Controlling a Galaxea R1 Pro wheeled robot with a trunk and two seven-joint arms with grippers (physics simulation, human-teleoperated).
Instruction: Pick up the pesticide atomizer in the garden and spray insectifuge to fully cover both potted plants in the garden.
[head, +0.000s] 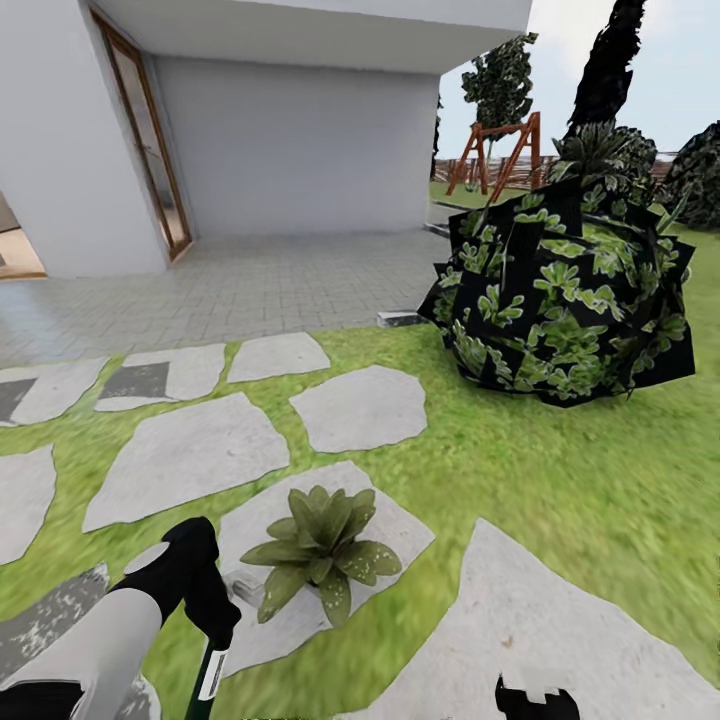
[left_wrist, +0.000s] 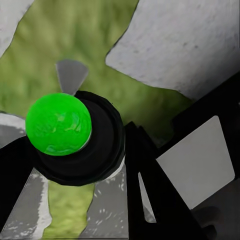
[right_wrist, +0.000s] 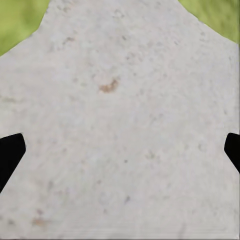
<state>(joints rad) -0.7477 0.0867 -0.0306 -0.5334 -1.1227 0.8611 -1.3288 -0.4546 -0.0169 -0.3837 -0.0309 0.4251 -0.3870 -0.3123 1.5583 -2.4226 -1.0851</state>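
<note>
The pesticide atomizer (left_wrist: 75, 137) is seen end-on in the left wrist view: a round black body capped by a bright green ball that faces the camera. Its long axis runs along the fingers, pointing down toward lawn and stone. It sits between the fingers of the left end effector (left_wrist: 100, 165), which appears to be pinched on it, though the contact itself is hard to make out.

In the head view the left end effector (head: 212, 650) is held low, just beside a potted plant (head: 320, 552). The plant stands upright on a grey stepping stone (head: 395, 525).

The right end effector (right_wrist: 120, 150) is spread wide, its black tips at opposite edges, above another stepping stone (right_wrist: 120, 90).

A large dark shrub (head: 565, 300) is seen on the lawn (head: 560, 470), well apart from the plant.
</note>
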